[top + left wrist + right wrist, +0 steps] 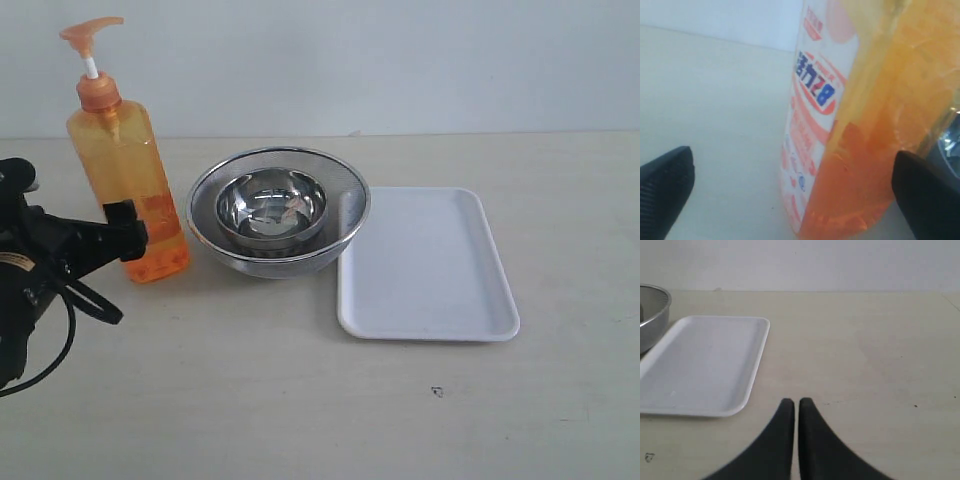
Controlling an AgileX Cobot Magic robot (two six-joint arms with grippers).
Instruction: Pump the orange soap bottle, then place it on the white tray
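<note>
We see the orange soap bottle (125,190) upright just beside the strainer (350,205), on the side away from the white tray (430,265). The tray lies close against the strainer's other side and is bare. The left gripper (125,268) is spread wide in front of the bottle's lower body; the wrist view is too close to tell if a pad touches. The right gripper (795,405) is pressed together on nothing, beyond the tray from the strainer. We judge the bottle mostly full, so fairly heavy, tall and tippy, with smooth, slightly squeezable walls. Best to grip low to mid body across the flat faces and press the pump head from above.
</note>
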